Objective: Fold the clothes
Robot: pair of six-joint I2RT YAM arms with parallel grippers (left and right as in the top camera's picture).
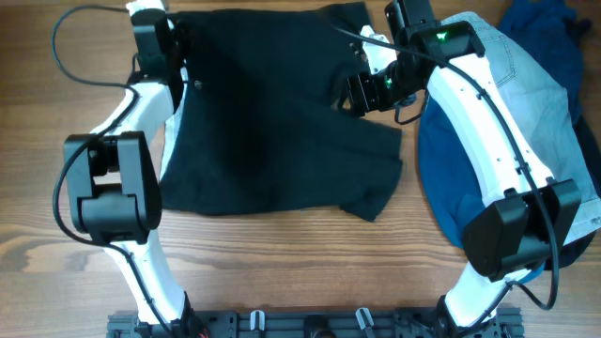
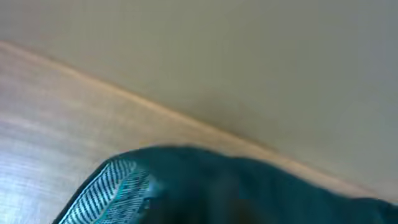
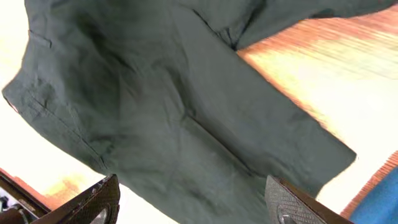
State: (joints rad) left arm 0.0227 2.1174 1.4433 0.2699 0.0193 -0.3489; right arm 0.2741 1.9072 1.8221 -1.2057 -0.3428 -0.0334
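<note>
The black shorts (image 1: 272, 113) are being shown spread out on the middle of the wooden table (image 1: 282, 272), with a loose fold at their 4 o'clock corner. Their 10 o'clock corner is being covered by the left gripper (image 1: 174, 56), so the contact there is being hidden in the overhead view. In the left wrist view everything is being blurred. Only the shorts' striped lining (image 2: 109, 193) and a dark mass of cloth beside it are being made out, and neither finger is being seen clearly. Whether this gripper is pinching the cloth or only standing at it cannot be told. The right gripper (image 1: 357, 92) is being held over the shorts' 3 o'clock edge. In its own wrist view the two fingertips are being seen far apart, above the black cloth. The light-blue denim shorts (image 1: 526, 84) at 3 o'clock of the table are being partly hidden under the right arm (image 1: 488, 122). The dark blue garment (image 1: 545, 23) at 1 o'clock is being cut off by the frame edge.
</note>
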